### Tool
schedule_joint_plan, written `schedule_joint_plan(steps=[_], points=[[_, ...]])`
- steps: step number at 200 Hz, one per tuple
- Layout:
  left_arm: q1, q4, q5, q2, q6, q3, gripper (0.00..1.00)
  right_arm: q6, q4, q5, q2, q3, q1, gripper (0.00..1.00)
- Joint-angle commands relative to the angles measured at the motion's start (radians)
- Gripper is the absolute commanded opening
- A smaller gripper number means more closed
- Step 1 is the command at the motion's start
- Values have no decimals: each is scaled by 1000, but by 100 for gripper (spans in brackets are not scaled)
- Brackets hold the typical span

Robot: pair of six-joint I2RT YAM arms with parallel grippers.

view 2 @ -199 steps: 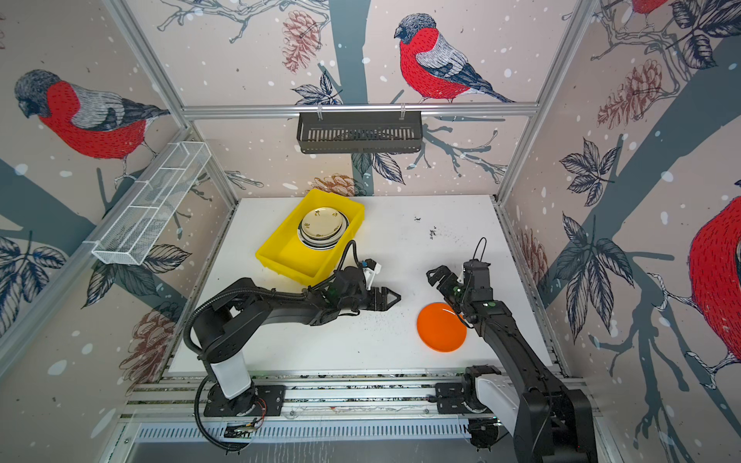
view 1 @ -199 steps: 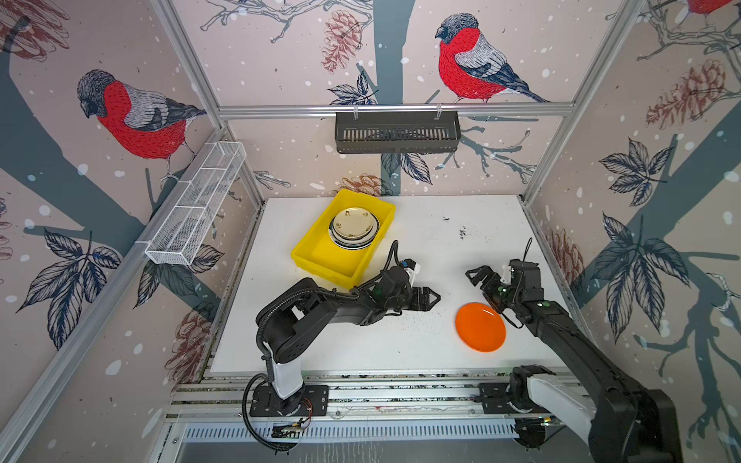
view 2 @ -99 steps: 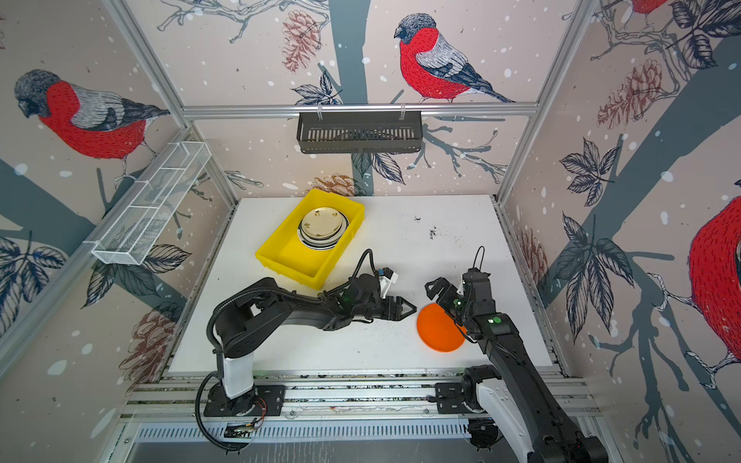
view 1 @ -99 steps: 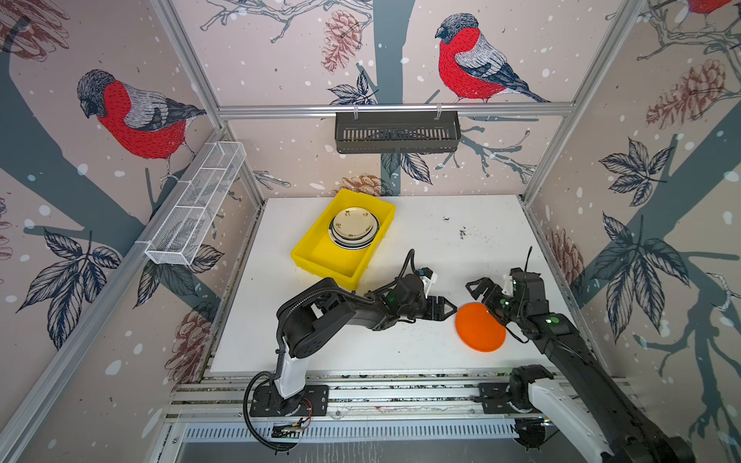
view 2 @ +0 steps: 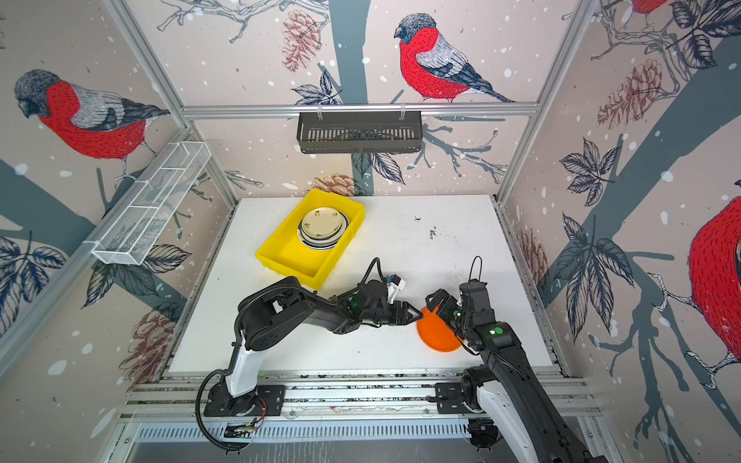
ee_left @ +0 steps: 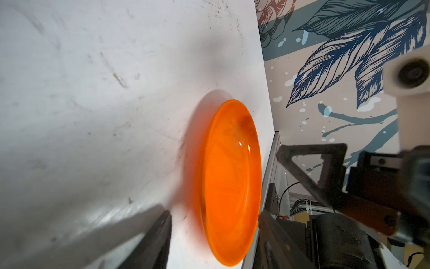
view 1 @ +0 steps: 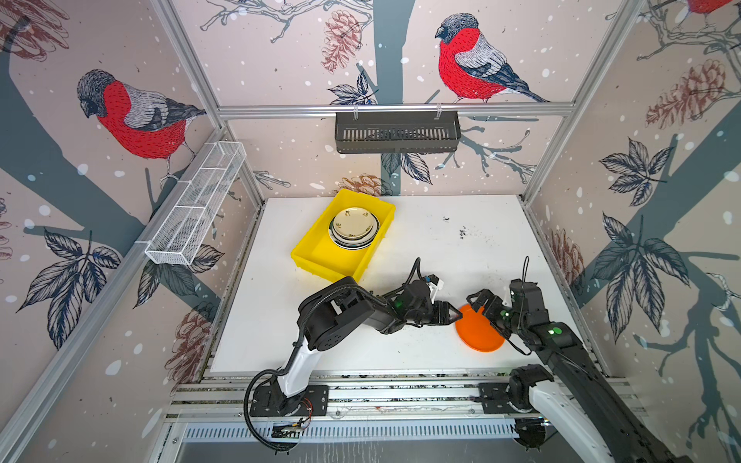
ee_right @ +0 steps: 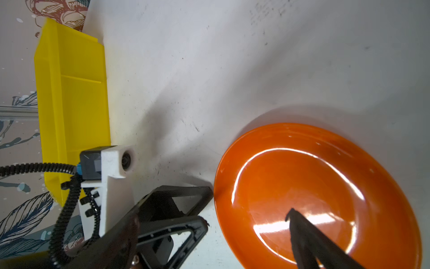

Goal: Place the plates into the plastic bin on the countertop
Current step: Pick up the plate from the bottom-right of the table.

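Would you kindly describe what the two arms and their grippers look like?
Both are black with white lower links on black base plates. The left arm carries a ribbed black cable; the right arm shows green lights. The left gripper and right gripper are black triangular open frames.

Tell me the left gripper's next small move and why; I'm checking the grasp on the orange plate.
Probably close the left gripper on the plate: in the left wrist view its near rim lies between the parted fingers, not yet clamped. The right gripper, open, has one finger above the plate.
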Motion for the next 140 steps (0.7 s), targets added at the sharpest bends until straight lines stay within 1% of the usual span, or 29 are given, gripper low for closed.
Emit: schedule_joint_plan(steps=[1,11,47,63,77,90,125,128,140], points=[[-4,41,15,21,-45,0,56,84,14,-15,-46,-58,13,100],[-4,44,19,26,-47,3,53,99,26,-14,-65,-83,20,100],[-7,11,18,34,-33,24,49,116,64,-24,-56,-136,25,100],[-11,-2,21,43,-33,27,41,132,109,-53,-50,-163,25,100],[-13,0,21,54,-44,27,38,149,147,-68,-45,-184,25,100],[-13,9,14,56,-53,27,33,161,178,-81,-35,-199,24,100],[-13,5,9,65,-54,27,31,168,206,-82,-28,-208,26,100],[-14,5,9,68,-54,52,31,169,206,-83,-30,-209,26,100],[-15,-2,10,78,-51,69,31,170,208,-82,-37,-212,27,100]])
